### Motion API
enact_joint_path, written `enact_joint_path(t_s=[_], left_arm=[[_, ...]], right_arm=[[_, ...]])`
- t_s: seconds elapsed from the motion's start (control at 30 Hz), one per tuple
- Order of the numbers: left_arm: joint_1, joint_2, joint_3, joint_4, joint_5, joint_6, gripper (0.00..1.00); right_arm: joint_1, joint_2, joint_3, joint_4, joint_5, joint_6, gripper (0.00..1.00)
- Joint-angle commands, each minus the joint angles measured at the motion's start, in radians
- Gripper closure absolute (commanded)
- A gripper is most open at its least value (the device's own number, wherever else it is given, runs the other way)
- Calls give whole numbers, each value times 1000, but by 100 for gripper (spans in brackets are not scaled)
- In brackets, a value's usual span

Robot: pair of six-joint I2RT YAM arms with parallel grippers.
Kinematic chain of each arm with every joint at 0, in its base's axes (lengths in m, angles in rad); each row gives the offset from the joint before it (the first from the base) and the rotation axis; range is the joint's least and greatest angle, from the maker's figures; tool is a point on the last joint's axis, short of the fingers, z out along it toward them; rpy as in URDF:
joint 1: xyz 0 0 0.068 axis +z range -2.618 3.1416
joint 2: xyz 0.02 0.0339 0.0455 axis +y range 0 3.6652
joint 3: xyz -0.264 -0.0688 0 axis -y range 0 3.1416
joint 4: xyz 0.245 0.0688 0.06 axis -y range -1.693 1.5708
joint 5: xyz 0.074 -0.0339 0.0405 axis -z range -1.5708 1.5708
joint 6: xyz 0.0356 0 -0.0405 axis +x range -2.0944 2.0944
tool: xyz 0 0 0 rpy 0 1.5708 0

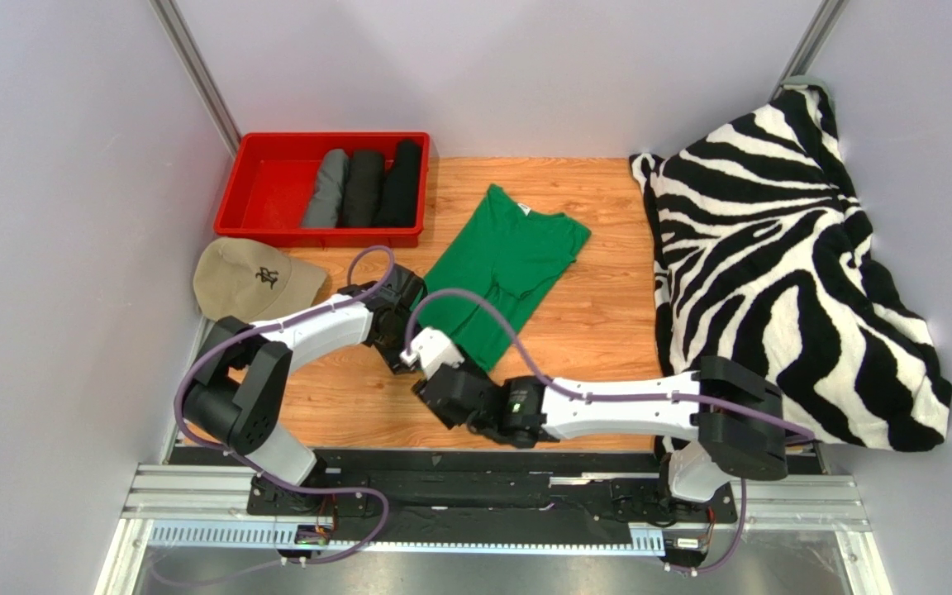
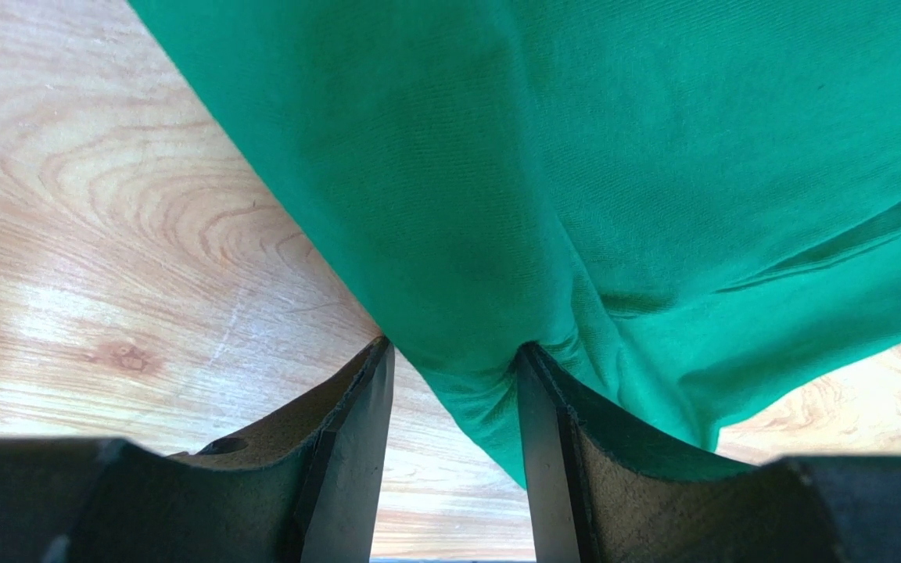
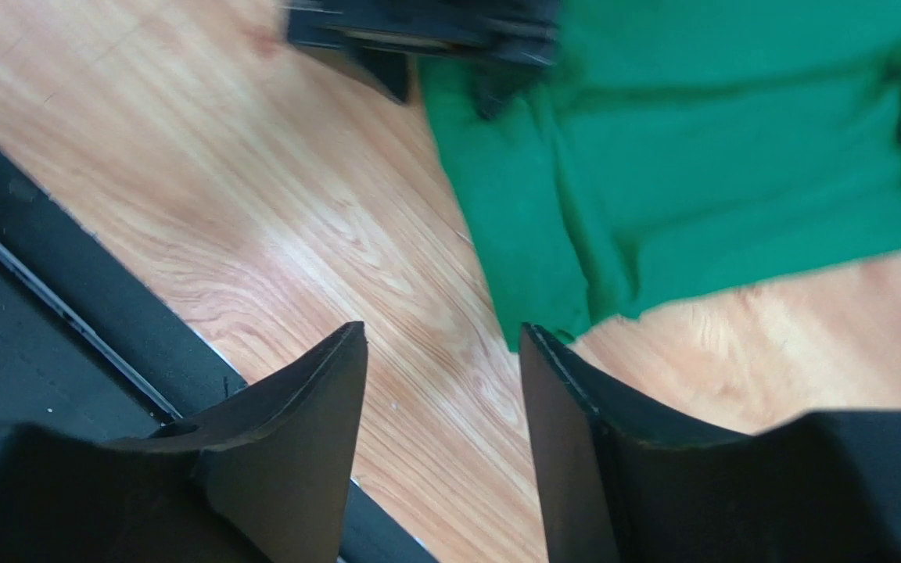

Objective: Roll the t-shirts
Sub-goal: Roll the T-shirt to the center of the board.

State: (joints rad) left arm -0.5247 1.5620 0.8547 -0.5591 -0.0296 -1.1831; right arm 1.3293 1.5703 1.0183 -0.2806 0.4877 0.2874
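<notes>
A bright green t-shirt (image 1: 506, 254) lies partly folded on the wooden table. My left gripper (image 1: 409, 332) is at its near left hem. In the left wrist view that gripper (image 2: 453, 352) is open, and the hem corner of the green t-shirt (image 2: 608, 153) lies puckered between its fingers, against the right one. My right gripper (image 1: 438, 370) hovers just in front of the hem. It (image 3: 441, 331) is open over bare wood, with the green t-shirt (image 3: 702, 176) and the left gripper (image 3: 444, 96) ahead of it. One grey rolled t-shirt (image 1: 326, 189) and two black ones (image 1: 363, 189) (image 1: 402, 184) lie in a red bin.
The red bin (image 1: 320, 232) sits at the back left, with a beige cap (image 1: 245, 279) in front of it. A zebra-striped blanket (image 1: 779, 248) is heaped along the right side. The black base rail (image 3: 56, 317) runs close in front of my right gripper.
</notes>
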Motion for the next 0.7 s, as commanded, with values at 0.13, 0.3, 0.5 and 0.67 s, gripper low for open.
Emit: enact_joint_path(t_s=[0.13, 0.3, 0.5, 0.67], left_arm=[[41, 61, 33, -78, 23, 100, 49], [52, 63, 33, -81, 23, 122, 49], [58, 69, 26, -79, 42, 129, 49], [75, 72, 18, -70, 59, 152, 49]], right_arm=[[122, 224, 107, 83, 216, -392, 40], [122, 313, 127, 155, 299, -516, 37], [105, 393, 180, 179, 310, -576, 36], [79, 408, 169, 175, 287, -582, 36]])
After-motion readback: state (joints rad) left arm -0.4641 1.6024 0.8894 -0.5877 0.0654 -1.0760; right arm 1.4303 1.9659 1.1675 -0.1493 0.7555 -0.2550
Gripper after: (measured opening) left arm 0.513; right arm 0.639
